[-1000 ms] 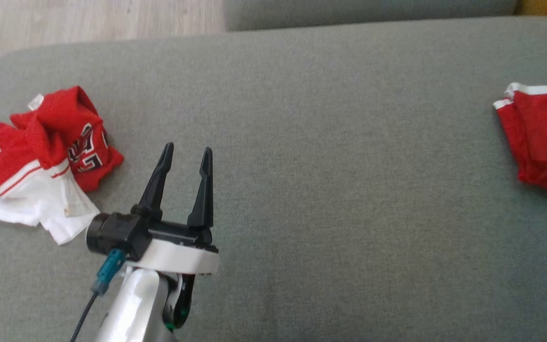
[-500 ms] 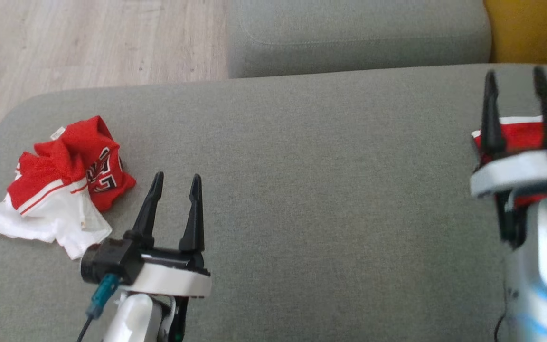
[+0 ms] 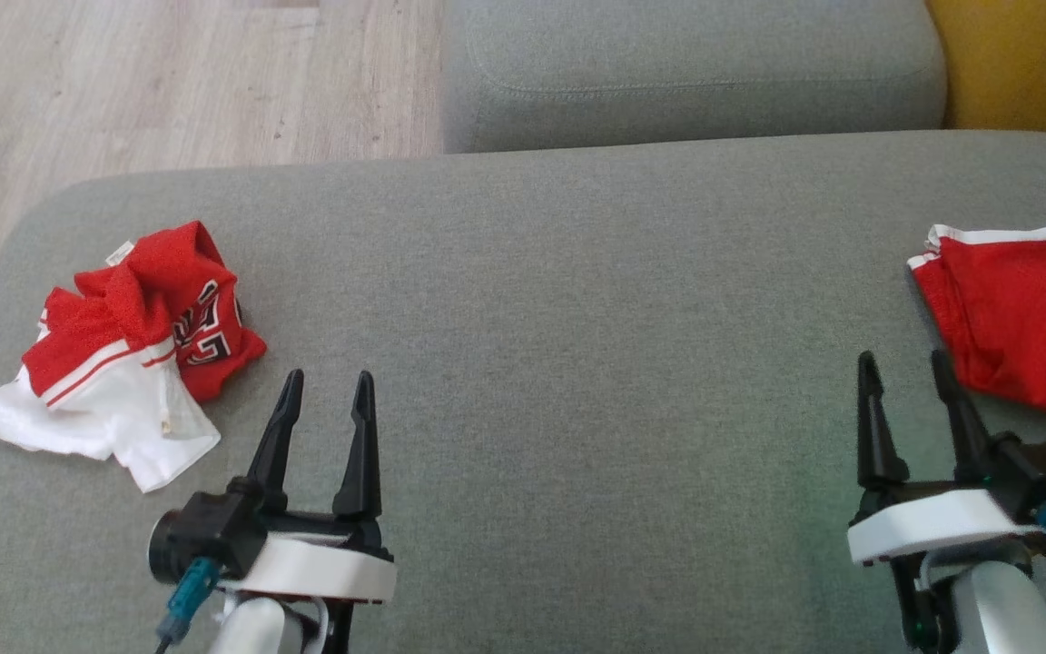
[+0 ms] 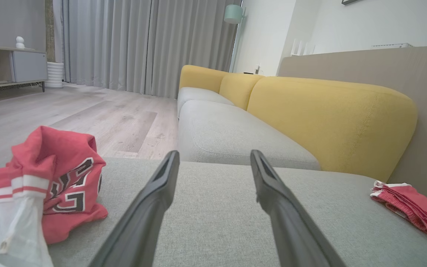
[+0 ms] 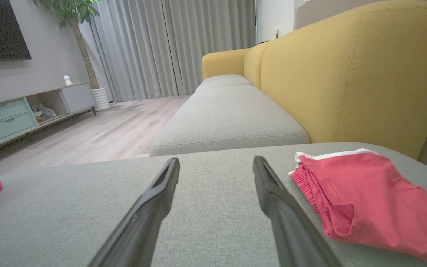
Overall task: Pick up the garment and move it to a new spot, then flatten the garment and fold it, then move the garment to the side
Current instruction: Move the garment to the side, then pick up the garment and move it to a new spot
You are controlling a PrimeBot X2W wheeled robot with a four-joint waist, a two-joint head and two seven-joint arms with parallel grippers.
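Observation:
A crumpled red and white garment [image 3: 123, 345] with black lettering lies at the left end of the grey seat cushion [image 3: 577, 300]. My left gripper [image 3: 330, 374] is open and empty, just to the right of it and apart from it. In the left wrist view the garment [image 4: 46, 185] lies left of the open gripper [image 4: 214, 154]. A folded red garment [image 3: 1013, 318] with white trim lies at the right end. My right gripper [image 3: 902, 356] is open and empty, near its lower left corner. The right wrist view has that red garment [image 5: 369, 196] right of the open gripper [image 5: 216, 160].
A second grey cushion [image 3: 686, 73] adjoins the far edge, with the yellow backrest [image 3: 1022, 64] to the right. Wooden floor [image 3: 169, 82] lies beyond the far left edge. Bare cushion stretches between the two garments.
The head camera has tilted up. My right gripper has drawn back from over the folded red garment to its lower left. My left gripper has pulled back slightly toward me.

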